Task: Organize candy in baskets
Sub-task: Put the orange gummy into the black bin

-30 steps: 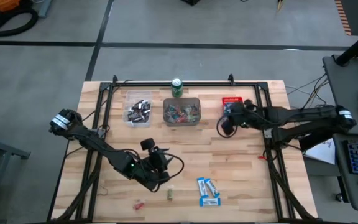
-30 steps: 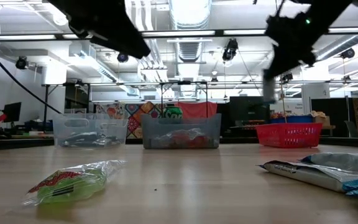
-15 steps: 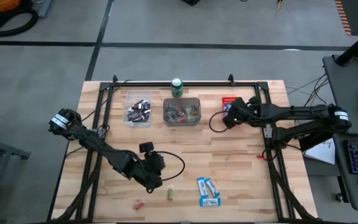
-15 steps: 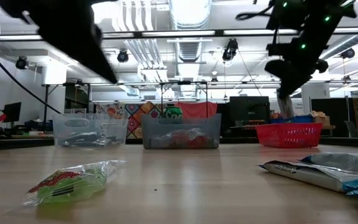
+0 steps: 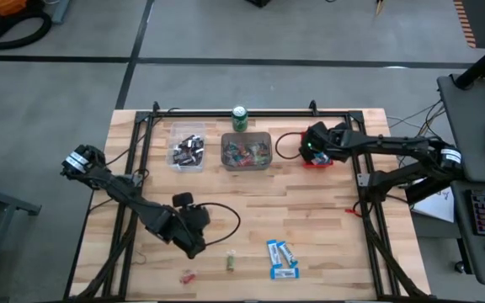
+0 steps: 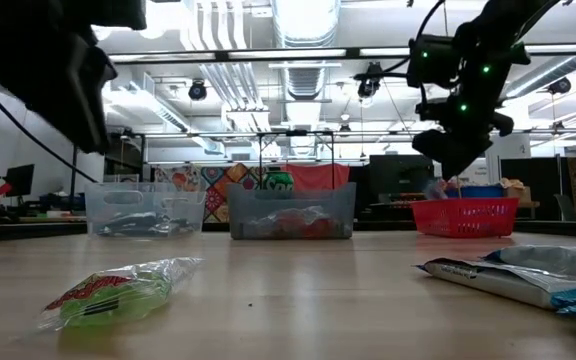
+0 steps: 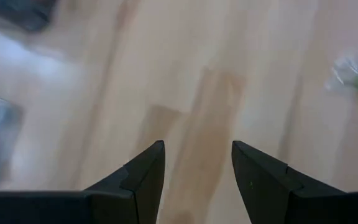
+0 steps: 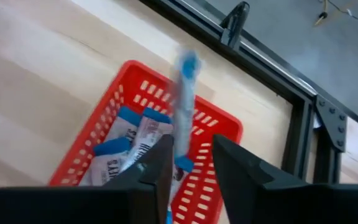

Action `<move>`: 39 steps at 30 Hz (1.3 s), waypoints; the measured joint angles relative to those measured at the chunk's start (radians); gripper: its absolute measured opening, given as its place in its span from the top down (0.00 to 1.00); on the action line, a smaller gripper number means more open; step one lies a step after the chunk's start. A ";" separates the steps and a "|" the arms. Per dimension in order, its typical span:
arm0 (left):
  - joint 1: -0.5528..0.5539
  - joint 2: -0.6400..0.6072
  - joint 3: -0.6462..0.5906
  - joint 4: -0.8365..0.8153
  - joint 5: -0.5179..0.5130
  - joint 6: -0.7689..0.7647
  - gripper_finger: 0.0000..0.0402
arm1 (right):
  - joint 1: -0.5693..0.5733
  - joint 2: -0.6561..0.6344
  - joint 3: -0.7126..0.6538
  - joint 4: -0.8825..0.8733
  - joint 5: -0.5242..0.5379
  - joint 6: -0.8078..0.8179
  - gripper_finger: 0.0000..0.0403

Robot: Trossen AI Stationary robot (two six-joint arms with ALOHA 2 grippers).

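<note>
Right pincer (image 8: 188,163): directly over the red basket (image 8: 225,134), fingers narrowly apart, a blue-and-white bar (image 8: 184,93) upright between them; I cannot tell if they grip it or have let go.
Bar's long axis: along the fingers, pointing down into the basket, where other blue-and-white bars (image 8: 132,146) lie.
Left pincer (image 7: 197,165): apart, empty, low over bare bench (image 5: 327,227).
Loose candy: green piece (image 5: 231,263) just beside the left pincer; three blue-and-white bars (image 5: 281,257) beyond it, well apart from the right pincer.
Judgement: left arm is nearer to them.

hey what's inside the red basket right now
In the right wrist view, the red basket holds several blue-and-white mini bars. Another blue-and-white bar stands between the fingers of the right gripper above it. The gripper's fingers cover the near part of the basket.
</note>
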 joint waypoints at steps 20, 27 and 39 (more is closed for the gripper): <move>-0.144 0.029 0.000 0.095 0.070 -0.189 0.58 | 0.006 -0.264 0.217 0.160 -0.321 -0.313 0.65; -0.217 0.099 0.000 0.173 0.022 -0.245 0.58 | 0.229 -0.383 0.051 0.287 -0.501 -0.317 0.70; -0.282 0.114 0.062 0.202 0.103 -0.370 0.58 | 0.536 -0.295 -0.032 0.284 -0.533 -0.242 0.75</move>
